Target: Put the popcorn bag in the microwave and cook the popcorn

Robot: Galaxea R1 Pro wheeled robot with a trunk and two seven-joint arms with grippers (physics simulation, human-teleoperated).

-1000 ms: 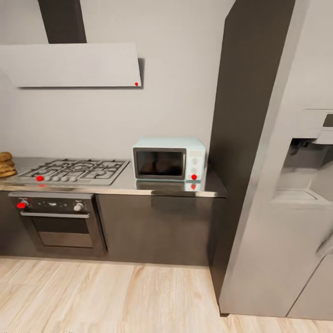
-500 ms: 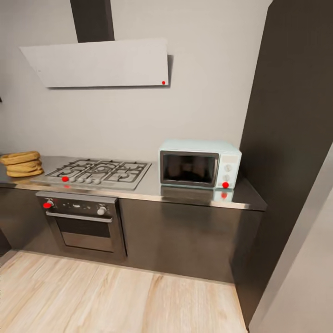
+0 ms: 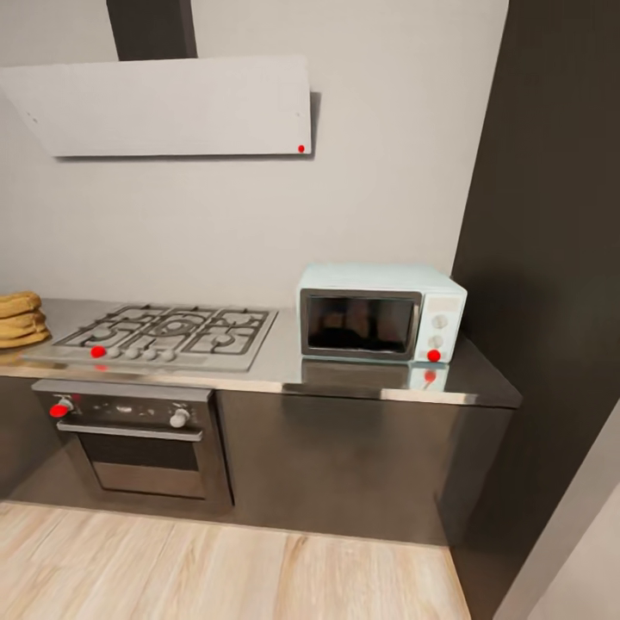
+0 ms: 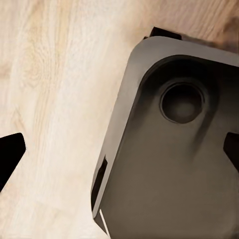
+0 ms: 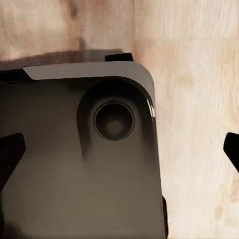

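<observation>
**Grippers spread, pointing down**

The left gripper (image 4: 119, 149) points down, its dark fingertips (image 4: 10, 152) wide apart at opposite edges of its wrist view. The right gripper (image 5: 119, 149) matches, fingertips (image 5: 231, 147) spread wide. Both hang over the robot's dark base (image 4: 174, 164).

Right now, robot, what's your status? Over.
Both grippers open, empty, pointing at the wood floor. Popcorn bag at the counter's far left, past the stove. Microwave door shut. Nothing in the way.
</observation>
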